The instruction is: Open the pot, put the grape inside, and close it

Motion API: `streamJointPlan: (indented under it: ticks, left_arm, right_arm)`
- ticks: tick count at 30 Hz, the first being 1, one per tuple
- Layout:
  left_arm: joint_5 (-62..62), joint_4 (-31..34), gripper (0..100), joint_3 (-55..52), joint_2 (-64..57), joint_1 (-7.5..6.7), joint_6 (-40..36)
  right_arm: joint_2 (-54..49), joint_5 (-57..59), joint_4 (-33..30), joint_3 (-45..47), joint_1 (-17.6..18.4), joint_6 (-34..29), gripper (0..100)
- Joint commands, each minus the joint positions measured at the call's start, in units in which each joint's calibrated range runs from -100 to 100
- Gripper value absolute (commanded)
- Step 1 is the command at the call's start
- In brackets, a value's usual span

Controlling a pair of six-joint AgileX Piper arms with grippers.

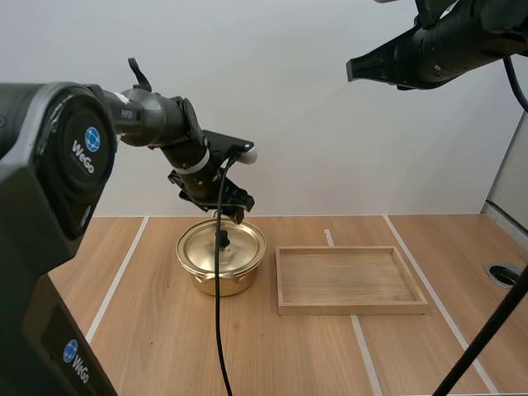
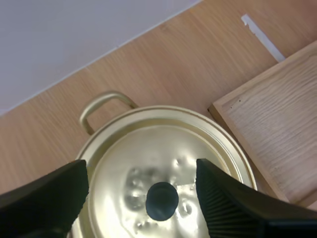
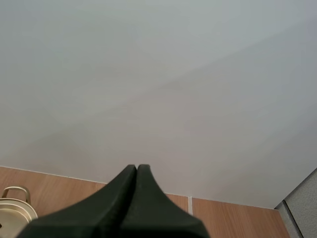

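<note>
A gold pot (image 1: 221, 257) stands left of centre on the table, its lid (image 2: 163, 163) on and a black knob (image 2: 162, 200) in the lid's middle. My left gripper (image 1: 229, 213) hangs just above the pot's far side. Its fingers (image 2: 47, 198) are open and stand apart on either side of the knob, clear of it. My right gripper (image 1: 353, 71) is held high over the table, its fingers (image 3: 136, 174) shut together on nothing. A handle of the pot (image 3: 14, 191) is far from them.
A shallow wooden tray (image 1: 351, 279) lies right of the pot with nothing in it; its corner (image 2: 277, 124) is close to the pot's rim. White tape lines cross the wooden table (image 1: 148, 346). A round hole (image 1: 503, 274) sits near the table's right edge.
</note>
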State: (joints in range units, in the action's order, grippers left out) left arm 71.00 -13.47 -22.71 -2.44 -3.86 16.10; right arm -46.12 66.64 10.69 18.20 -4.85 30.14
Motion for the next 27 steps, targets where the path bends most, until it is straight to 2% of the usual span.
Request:
streamJointPlan:
  ticks: [1, 13, 15, 18, 23, 27]
  left_arm:
    - [2.77, 1.13, 100, 4.32, -3.14, -0.18, -1.39]
    - [4.66, 3.12, 99, 18.56, -15.91, -0.18, -3.71]
    - [4.66, 3.23, 87, 19.99, -18.19, -0.18, -4.18]
    - [4.66, 3.23, 58, 21.68, -21.19, -0.18, -5.22]
    - [3.94, 3.49, 0, 22.25, -25.85, -0.18, -5.25]
    - [3.94, 3.49, 0, 22.25, -28.89, -0.18, -5.13]
  right_arm:
    - [-0.78, 0.16, 0.15, 0.08, -0.24, 0.02, 0]
    - [-0.78, 0.56, 0.73, 0.08, -0.24, 0.02, 0]
    - [-0.78, 0.74, 1.02, 0.08, -0.24, 0.02, 0]
    - [-0.78, 0.7, 1.12, 0.08, -0.24, 0.02, 0]
    - [-0.78, 0.98, 1.51, 0.08, -0.24, 0.02, 0]
    - [-0.78, 1.34, 3.74, 0.08, -0.24, 0.02, 0]
